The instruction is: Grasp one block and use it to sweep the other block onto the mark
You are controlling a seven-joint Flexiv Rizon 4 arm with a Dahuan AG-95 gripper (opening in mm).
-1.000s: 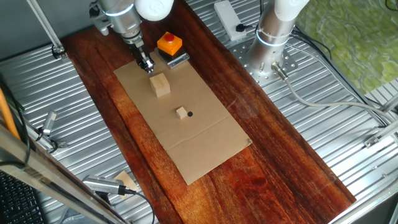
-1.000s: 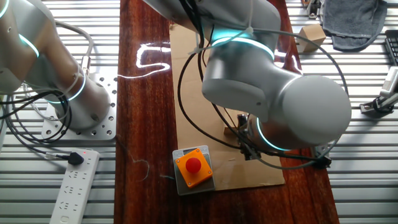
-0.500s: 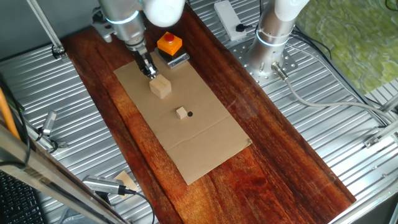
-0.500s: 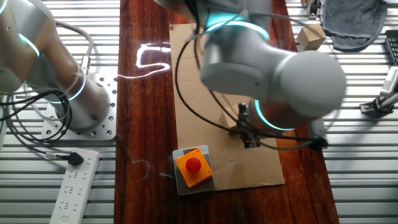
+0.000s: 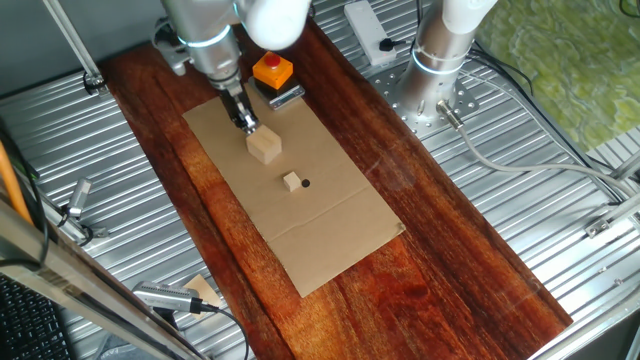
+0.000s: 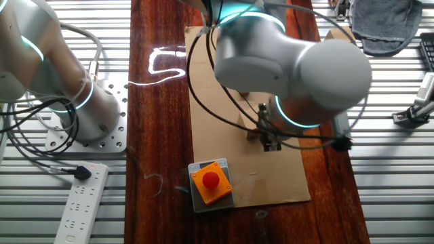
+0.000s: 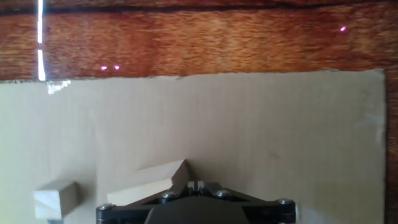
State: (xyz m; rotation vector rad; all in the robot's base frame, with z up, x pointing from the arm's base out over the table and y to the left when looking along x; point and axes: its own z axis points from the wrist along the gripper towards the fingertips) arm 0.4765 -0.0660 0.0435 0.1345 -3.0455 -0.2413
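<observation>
The larger wooden block (image 5: 265,148) lies on the brown cardboard (image 5: 330,230). The small wooden cube (image 5: 291,181) sits nearer the front, right beside the black dot mark (image 5: 305,183). My gripper (image 5: 245,122) stands just behind the larger block with its tip against it. In the hand view the fingertips (image 7: 192,185) are pressed together with nothing between them. There the larger block (image 7: 152,183) lies just left of them and the small cube (image 7: 56,198) at the lower left. The mark just shows at the bottom edge of the hand view. In the other fixed view my arm partly hides the larger block.
An orange box with a red button (image 5: 272,70) stands at the cardboard's far end, also seen in the other fixed view (image 6: 210,181). A second robot base (image 5: 440,60) stands to the right of the wooden board. A power strip (image 6: 81,203) lies on the metal table.
My gripper has moved toward the small cube and pushed the larger block a little way along the cardboard. The small cube has not moved.
</observation>
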